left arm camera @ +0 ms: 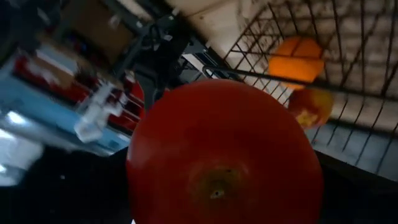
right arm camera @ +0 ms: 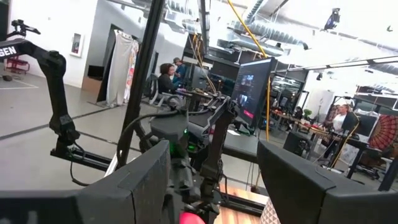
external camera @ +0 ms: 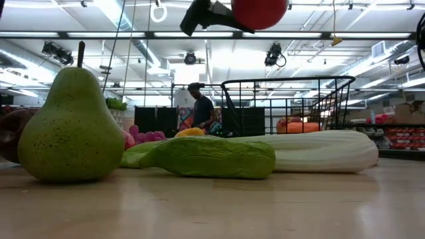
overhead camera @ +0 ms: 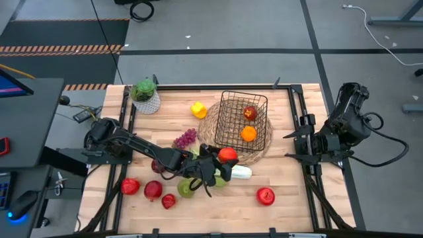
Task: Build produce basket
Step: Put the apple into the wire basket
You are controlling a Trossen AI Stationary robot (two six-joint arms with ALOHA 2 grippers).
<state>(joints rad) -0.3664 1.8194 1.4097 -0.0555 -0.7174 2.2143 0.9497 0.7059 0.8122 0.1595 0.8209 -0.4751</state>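
The black wire basket (overhead camera: 244, 119) stands on a round straw mat at the table's middle, holding a red apple (overhead camera: 249, 113) and an orange (overhead camera: 248, 133). My left gripper (overhead camera: 223, 158) is just in front of the basket's near side, shut on a round red fruit (overhead camera: 229, 155) that fills the left wrist view (left arm camera: 224, 155). In the low view the fruit (external camera: 259, 10) hangs high above the table. My right gripper (overhead camera: 295, 144) waits open at the table's right edge and is empty (right arm camera: 214, 180). My left gripper holds the round red fruit, lifted clear of the table, its dimpled end (left arm camera: 216, 186) facing the wrist camera. The gripper comes at it from the table's left side. The fruit itself hides the fingers and the place of contact.
A green pear (external camera: 70, 126), a cucumber (external camera: 206, 157) and a pale leek (external camera: 319, 151) lie under the left gripper. Several red fruits (overhead camera: 153, 190) lie front left and an apple (overhead camera: 266, 196) front right. Grapes (overhead camera: 186, 138), a yellow pepper (overhead camera: 197, 110) and a potted plant (overhead camera: 145, 96) stand farther back.
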